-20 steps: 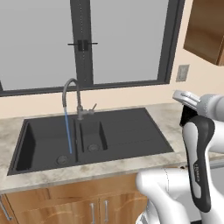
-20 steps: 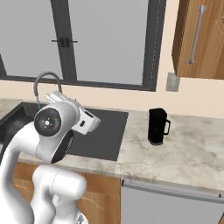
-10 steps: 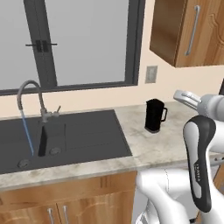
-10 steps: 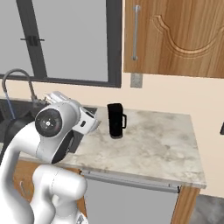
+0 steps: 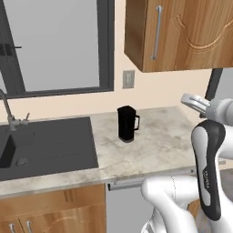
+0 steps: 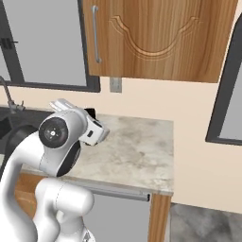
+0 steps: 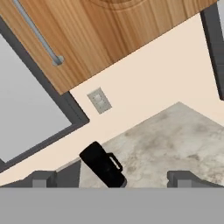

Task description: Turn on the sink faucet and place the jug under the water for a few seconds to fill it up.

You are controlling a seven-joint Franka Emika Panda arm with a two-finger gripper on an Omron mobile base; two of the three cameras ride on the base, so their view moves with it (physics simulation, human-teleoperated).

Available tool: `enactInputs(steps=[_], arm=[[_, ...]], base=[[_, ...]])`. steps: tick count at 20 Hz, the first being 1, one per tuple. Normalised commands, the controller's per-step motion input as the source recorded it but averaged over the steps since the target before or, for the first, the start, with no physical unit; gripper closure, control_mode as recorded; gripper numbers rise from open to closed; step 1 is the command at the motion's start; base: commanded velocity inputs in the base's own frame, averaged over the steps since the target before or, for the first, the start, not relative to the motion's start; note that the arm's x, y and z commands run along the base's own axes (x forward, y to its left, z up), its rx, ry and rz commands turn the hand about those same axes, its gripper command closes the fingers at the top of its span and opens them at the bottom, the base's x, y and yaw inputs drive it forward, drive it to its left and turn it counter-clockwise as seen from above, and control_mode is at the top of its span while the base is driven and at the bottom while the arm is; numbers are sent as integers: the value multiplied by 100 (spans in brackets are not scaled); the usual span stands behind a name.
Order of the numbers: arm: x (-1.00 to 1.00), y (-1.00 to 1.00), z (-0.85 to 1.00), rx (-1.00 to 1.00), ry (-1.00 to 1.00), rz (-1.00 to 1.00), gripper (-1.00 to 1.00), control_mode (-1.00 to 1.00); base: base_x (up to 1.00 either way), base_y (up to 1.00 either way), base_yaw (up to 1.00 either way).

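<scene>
The black jug (image 5: 127, 124) stands upright on the marble counter (image 5: 159, 141), to the right of the dark sink (image 5: 50, 143), with its handle facing right. At the far left the sink faucet (image 5: 9, 113) shows its stem and small lever; its spout and the water are out of view. My gripper (image 7: 113, 179) is open with nothing between its fingertips (image 7: 43, 179), and it looks down at the jug (image 7: 103, 165) from a distance. In the right base view my hand (image 6: 93, 130) covers most of the jug (image 6: 90, 112).
A wooden wall cabinet (image 5: 182, 32) with a metal handle hangs above the counter, and a wall outlet (image 5: 129, 79) sits behind the jug. The window (image 5: 59, 45) is at the left. The counter ends at its right edge (image 6: 168, 156) beside a beige wall with another dark-framed window (image 6: 227, 94).
The base has driven right, so the whole scene slid left: sink and faucet are now at the left edge and the jug near the middle. The gripper stays open.
</scene>
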Motion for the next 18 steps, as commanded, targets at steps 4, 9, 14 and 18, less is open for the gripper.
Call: enactInputs(steps=[4,9,14,18], arm=[[0,0,0,0,0,0,-100,100],[2,-10,0,0,0,6,-100,-100],[19,-7,0,0,1,18,-100,-100],[48,-10,-5,-4,10,25,-100,-100]], base=[[0,-31,3],[0,-10,4],[0,0,0],[0,0,0]])
